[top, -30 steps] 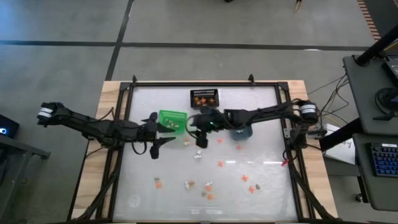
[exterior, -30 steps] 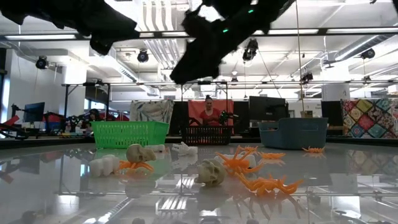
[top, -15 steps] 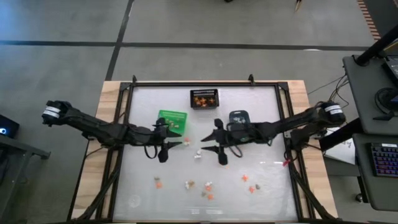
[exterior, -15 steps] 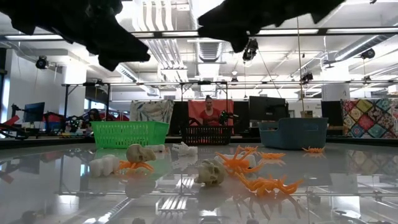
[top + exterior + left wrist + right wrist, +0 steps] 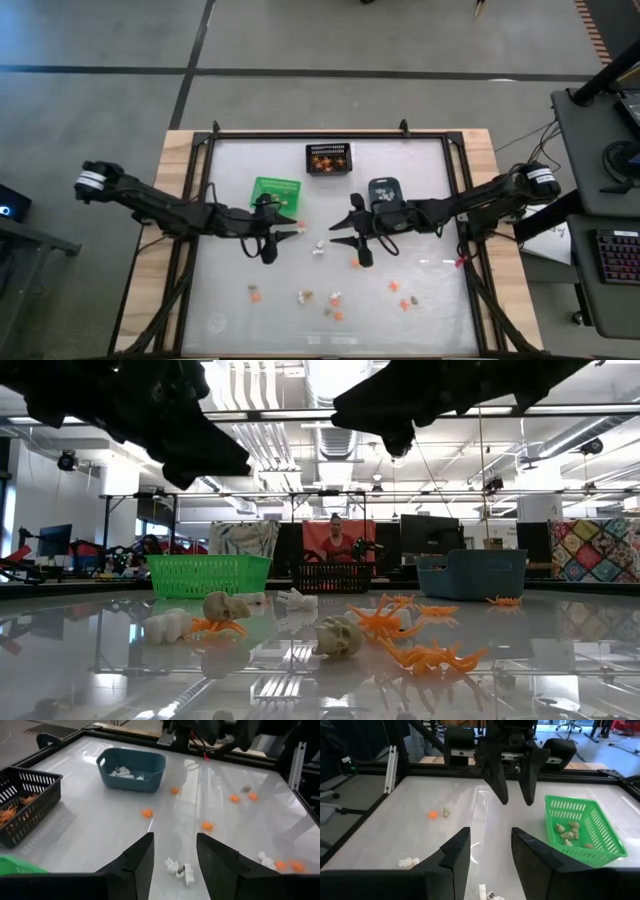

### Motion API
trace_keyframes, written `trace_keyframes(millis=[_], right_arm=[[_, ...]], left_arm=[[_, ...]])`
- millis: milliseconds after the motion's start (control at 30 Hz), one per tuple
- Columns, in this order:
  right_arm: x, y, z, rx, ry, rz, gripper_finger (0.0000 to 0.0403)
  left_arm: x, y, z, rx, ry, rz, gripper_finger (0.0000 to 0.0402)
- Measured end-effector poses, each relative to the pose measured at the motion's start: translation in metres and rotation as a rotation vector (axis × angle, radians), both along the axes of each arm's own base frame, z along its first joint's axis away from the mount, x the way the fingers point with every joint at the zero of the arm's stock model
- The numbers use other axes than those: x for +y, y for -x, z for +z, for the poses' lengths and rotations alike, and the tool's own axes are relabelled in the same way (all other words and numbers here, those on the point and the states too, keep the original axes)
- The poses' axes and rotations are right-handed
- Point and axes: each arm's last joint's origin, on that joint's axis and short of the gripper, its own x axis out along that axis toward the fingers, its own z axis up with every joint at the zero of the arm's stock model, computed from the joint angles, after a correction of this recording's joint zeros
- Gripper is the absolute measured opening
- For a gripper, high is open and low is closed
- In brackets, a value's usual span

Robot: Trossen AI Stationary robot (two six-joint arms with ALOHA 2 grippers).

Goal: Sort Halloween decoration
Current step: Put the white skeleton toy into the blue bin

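Note:
Both grippers hover open above the middle of the table, facing each other. Between my left gripper [image 5: 275, 238] [image 5: 175, 857] and my right gripper [image 5: 345, 235] [image 5: 491, 850] lies a white trinket [image 5: 318, 247] [image 5: 180, 868], untouched, on the tabletop. An orange trinket [image 5: 355, 262] sits just nearer than the right gripper. More of the Halloween decoration, orange, white and tan pieces [image 5: 333, 298], is scattered toward the near edge. In the low view these show as a skull [image 5: 338, 635] and orange spiders [image 5: 430, 657].
Three bins stand toward the far side. The green basket [image 5: 275, 190] [image 5: 582, 832] holds tan pieces, the black mesh bin [image 5: 328, 158] [image 5: 25, 800] holds orange ones, and the blue-grey bin [image 5: 385, 190] [image 5: 131, 767] holds white ones. A metal frame [image 5: 200, 200] borders the table.
My right gripper has drawn back from beside the green basket toward the table's right and near side, and has tipped up from a downward slant toward level. My left gripper has come lower and a little toward the right and the white trinket.

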Motion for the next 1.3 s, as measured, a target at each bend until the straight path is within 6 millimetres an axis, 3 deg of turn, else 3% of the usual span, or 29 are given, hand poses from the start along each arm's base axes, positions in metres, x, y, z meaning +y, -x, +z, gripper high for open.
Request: trace_keyframes(millis=[400,900,1300], right_arm=[[0.008,0.001,-0.001,0.007,-0.042,0.017,0.0132],[0.008,0.001,-0.003,0.029,-0.034,0.017,0.0128],[0.008,0.001,-0.004,0.03,-0.031,0.017,0.0128]], left_arm=[[-0.001,-0.007,-0.017,0.081,-0.043,-0.003,0.0131],[-0.003,-0.019,-0.063,0.255,-0.134,0.044,0.0172],[-0.003,-0.024,-0.086,0.335,-0.17,0.077,0.0174]])
